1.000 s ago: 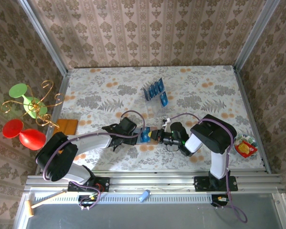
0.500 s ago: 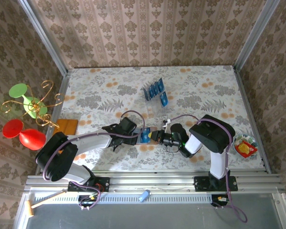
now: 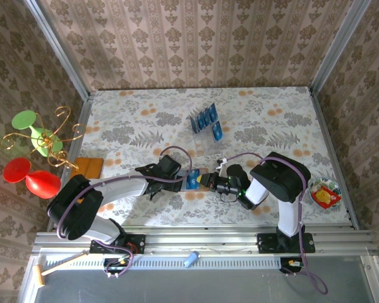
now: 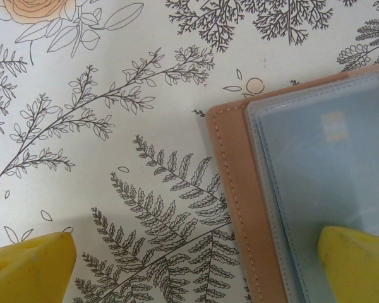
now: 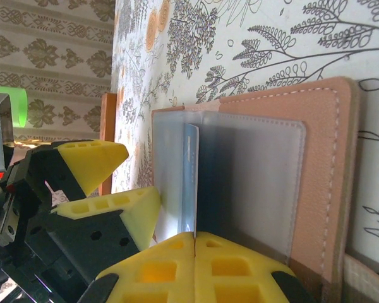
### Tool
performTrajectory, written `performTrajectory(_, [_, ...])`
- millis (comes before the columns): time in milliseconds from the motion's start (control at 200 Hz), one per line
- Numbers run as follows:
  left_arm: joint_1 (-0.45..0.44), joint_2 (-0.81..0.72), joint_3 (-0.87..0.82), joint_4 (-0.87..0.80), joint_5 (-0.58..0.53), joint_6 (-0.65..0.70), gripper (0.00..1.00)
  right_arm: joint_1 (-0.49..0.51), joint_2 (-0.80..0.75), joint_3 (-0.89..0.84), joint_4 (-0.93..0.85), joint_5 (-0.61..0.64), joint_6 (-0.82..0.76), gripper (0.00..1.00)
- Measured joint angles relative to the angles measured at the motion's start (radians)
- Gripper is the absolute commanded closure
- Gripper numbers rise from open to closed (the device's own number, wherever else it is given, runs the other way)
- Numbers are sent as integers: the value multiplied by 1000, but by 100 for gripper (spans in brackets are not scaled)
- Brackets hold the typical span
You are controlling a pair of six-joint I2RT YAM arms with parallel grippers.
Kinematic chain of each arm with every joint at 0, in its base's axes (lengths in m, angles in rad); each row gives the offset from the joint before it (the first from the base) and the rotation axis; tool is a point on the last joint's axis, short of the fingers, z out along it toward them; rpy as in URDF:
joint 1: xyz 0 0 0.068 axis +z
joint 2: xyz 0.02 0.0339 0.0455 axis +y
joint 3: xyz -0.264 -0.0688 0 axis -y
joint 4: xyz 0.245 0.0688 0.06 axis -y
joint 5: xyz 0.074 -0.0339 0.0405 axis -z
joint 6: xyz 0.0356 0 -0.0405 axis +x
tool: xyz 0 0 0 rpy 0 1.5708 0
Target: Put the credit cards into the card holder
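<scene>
**Card lies nearly flat at the holder, right arm nearer**

In the right wrist view, the right gripper [image 5: 194,238] sits at the bottom edge of the frame. Its 2 fingers are pressed together on the near end of 1 blue card [image 5: 189,173]. The card lies nearly flat, and its long axis runs straight away from the fingertips, up the frame. Just beyond, the holder [image 5: 319,158] lies open and flat on the table, with its clear sleeve [image 5: 252,177] facing up. The card meets the left part of this sleeve. Whether its far end is already inside a pocket, I cannot tell.

Farther, at the left of the same view, the left gripper [image 5: 117,184] is spread wide and holds nothing. One finger is over the sleeve edge and the other is off the holder. I judge that the right arm must do the coming push, along the card's own short axis. The left one only steadies the holder.

Farthest, at the upper middle of the top view, more blue cards [image 3: 205,118] stand in a clear rack [image 3: 205,144].
</scene>
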State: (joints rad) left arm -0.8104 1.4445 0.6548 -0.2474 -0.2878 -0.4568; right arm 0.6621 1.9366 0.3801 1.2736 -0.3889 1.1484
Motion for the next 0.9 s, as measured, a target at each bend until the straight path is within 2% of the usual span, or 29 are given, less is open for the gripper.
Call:
performTrajectory(455, [0,0,0,0,0,0,0,17,14,33,-18,-10,7,100])
performTrajectory(630, [0,0,0,0,-1,0,0,18,9,50,-30,-31,3,68])
performTrajectory(900, [0,0,0,1,-1,-11,0,25,-78,110,-210,-44,-43,44])
